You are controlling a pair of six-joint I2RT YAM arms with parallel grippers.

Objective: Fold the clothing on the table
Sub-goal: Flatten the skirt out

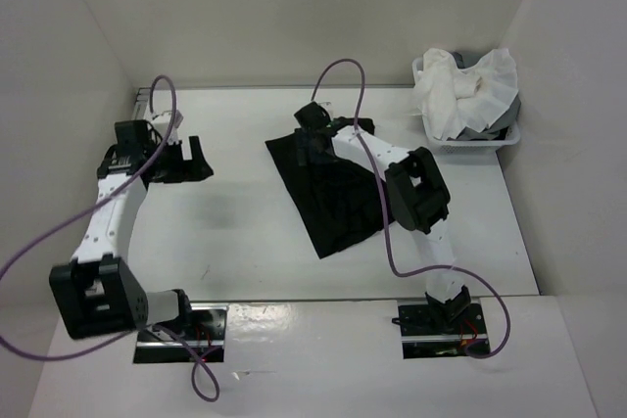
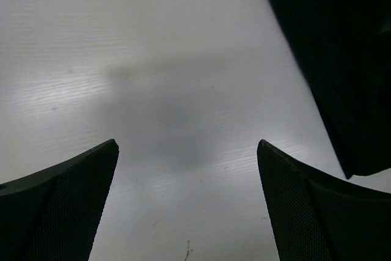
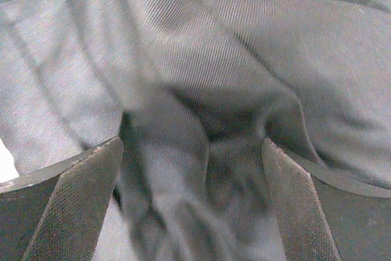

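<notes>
The top external camera looks steeply down from above the near edge over the whole worktop (image 1: 245, 252). The left wrist camera faces bare worktop closely, with the clothing (image 2: 342, 59) at upper right. The right wrist camera sits nearer that clothing, which fills its frame.

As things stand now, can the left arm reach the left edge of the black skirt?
Probably yes. The left gripper hangs open over the table, and nothing lies between it and the left edge of the skirt. The right gripper hangs over the skirt's far part, off that path.
</notes>
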